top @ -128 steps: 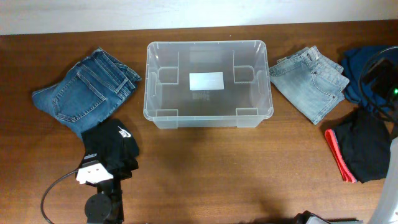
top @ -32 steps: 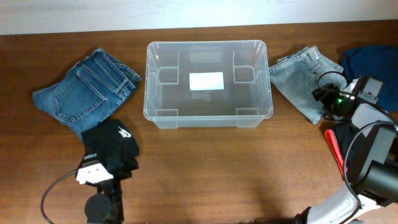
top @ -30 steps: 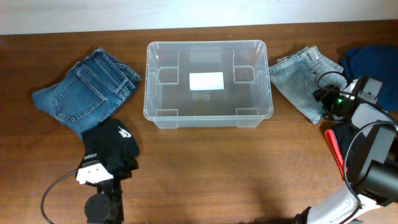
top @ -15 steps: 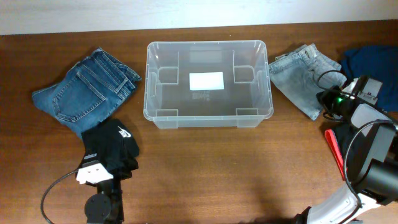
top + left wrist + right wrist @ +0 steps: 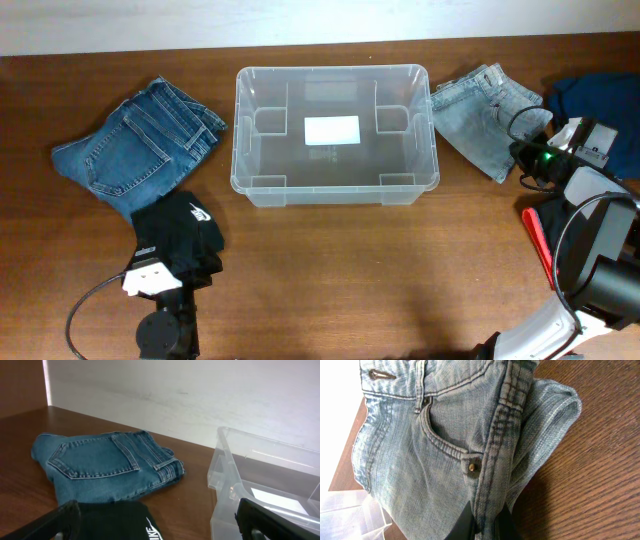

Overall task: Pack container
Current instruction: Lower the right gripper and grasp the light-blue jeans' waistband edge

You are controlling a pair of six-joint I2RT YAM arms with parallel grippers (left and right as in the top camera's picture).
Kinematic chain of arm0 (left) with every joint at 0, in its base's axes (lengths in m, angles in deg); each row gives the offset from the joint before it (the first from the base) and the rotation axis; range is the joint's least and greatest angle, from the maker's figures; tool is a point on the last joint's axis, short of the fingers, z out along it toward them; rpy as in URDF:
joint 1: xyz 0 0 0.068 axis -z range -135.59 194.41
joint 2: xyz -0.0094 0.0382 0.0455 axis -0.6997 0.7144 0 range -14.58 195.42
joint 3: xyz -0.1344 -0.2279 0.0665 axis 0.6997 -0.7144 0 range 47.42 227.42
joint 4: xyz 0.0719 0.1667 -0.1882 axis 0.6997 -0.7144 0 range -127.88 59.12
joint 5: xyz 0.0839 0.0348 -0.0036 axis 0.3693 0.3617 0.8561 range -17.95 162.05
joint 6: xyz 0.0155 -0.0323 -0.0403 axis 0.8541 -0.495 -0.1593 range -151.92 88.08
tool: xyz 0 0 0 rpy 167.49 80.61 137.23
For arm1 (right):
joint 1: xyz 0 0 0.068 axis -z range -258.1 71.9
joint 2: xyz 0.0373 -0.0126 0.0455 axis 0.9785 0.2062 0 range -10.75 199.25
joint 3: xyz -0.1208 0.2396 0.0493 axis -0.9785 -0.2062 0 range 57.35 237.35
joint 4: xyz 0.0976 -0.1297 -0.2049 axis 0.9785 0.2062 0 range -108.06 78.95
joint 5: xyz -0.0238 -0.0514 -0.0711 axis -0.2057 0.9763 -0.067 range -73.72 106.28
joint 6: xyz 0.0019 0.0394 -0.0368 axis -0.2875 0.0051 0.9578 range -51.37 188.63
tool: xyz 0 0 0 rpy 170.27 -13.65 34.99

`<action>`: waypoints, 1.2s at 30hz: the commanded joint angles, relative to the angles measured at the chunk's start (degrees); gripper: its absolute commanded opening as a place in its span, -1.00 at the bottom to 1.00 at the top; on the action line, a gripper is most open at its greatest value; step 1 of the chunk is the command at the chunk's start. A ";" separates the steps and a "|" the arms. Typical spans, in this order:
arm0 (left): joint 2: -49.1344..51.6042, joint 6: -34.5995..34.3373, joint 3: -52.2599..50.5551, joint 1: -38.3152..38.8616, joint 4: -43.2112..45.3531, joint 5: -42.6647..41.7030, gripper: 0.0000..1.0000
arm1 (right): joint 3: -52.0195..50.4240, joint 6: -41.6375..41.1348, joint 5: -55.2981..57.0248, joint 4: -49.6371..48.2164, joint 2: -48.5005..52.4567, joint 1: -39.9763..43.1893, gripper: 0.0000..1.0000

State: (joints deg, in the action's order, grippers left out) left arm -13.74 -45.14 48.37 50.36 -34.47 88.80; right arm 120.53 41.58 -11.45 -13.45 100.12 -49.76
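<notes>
I see the container [image 5: 335,188] sitting upright on the counter [image 5: 330,270], toward the far side and roughly centred, with a white label [image 5: 331,130] on its clear floor. On my right side, the right end effector [image 5: 482,517] has its fingers pinched together on the folded edge of the light-wash jeans [image 5: 435,450], gripping along the stitched side seam just below a copper rivet. From overhead, those jeans lie just beside the container's right wall, with the right arm reaching in from the counter's right edge. Past them, a dark blue garment [image 5: 590,105] lies near the far right corner, and a black and red garment [image 5: 568,250] lies nearer to me on that side. On my left side, the left end effector [image 5: 157,510] hangs with its fingers spread wide apart and nothing between them, just above a black garment [image 5: 180,235] with a white logo. Folded dark blue jeans [image 5: 135,145] rest beyond it, left of the container and apart from its wall.
</notes>
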 commanded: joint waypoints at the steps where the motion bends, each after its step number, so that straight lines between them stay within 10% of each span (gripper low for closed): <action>1: -0.48 0.70 -0.37 -0.28 0.11 0.00 0.99 | -0.28 0.20 -1.81 -0.35 0.31 -0.52 -0.92; 3: -0.48 0.70 -0.37 -0.28 0.11 0.00 0.99 | -0.28 0.17 -1.22 -0.33 0.31 -0.52 -0.84; 5: -0.48 0.70 -0.37 -0.28 0.11 0.00 0.99 | -0.28 0.17 -0.70 -0.04 0.31 -0.52 0.04; 8: -0.48 0.72 -0.37 -0.28 0.11 0.00 0.99 | -0.28 0.17 0.61 1.14 0.31 -0.52 0.59; 12: -0.48 0.72 -0.37 -0.28 0.13 0.00 0.99 | -0.28 0.17 5.81 5.31 0.31 -0.59 0.89; 36: -0.48 0.70 -0.37 -0.28 0.11 0.00 0.99 | -0.28 -3.52 -1.01 0.07 5.22 -4.04 0.51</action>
State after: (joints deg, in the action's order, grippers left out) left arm -13.74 -45.11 48.39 50.36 -34.47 88.80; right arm 121.90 38.76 -8.65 -12.67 102.41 -53.04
